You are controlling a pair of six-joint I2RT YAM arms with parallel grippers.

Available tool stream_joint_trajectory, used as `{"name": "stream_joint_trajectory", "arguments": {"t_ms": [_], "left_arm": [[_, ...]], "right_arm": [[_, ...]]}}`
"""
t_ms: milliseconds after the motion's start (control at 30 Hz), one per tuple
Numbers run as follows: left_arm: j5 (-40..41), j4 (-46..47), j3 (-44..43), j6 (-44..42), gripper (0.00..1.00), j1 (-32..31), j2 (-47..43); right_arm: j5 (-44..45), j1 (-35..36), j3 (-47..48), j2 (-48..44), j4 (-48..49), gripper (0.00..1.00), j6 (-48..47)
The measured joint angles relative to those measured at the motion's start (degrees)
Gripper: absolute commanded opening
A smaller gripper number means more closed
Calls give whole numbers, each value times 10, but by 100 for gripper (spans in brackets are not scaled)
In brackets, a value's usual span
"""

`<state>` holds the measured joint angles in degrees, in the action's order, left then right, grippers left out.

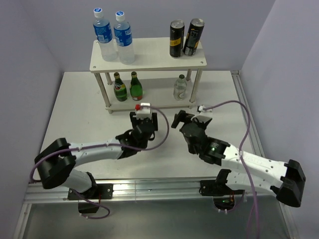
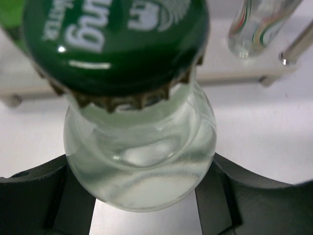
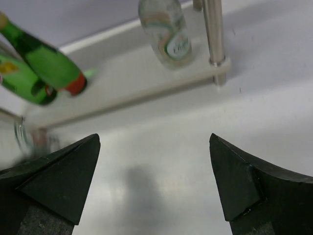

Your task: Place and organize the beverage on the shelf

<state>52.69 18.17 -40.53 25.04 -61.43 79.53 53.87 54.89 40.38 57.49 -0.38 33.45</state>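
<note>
Clamping the body of a clear glass bottle [image 2: 139, 166] below its green cap [image 2: 117, 44], the left fingers [image 2: 34, 196] press on it from both sides. This bottle sits over the middle of the tabletop [image 1: 84, 119], just in front of the near edge of the shelf [image 1: 149, 50]; whether its base touches the tabletop cannot be told. The right fingers [image 3: 54, 181] stand wide apart with nothing between them, beside the left arm and also short of the shelf's near edge.

The cream-white shelf stands along the far edge of the tabletop. Its top board carries two plastic bottles with blue labels [image 1: 103, 35] at the left end and two dark cans [image 1: 177, 39] at the right end, side by side. On the lower board [image 1: 154, 97], two green glass bottles [image 1: 119, 87] stand side by side toward the left, and a second clear glass bottle [image 1: 180, 88] stands near the right front leg.
</note>
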Motion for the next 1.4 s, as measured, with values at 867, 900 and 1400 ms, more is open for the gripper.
{"name": "stream_joint_trajectory", "arguments": {"t_ms": [867,900,1400], "left_arm": [[-153,-9,-398,-104,0,160,372],[-156,-9,-400,-103,0,162,376],[-206,42,-417,-86,0,184,412]], "right_arm": [[66,230,-108,-221,-365,100,301],[67,231,-108,-222,-368,100,304],[70,236,-108,-223,-385,100,317]]}}
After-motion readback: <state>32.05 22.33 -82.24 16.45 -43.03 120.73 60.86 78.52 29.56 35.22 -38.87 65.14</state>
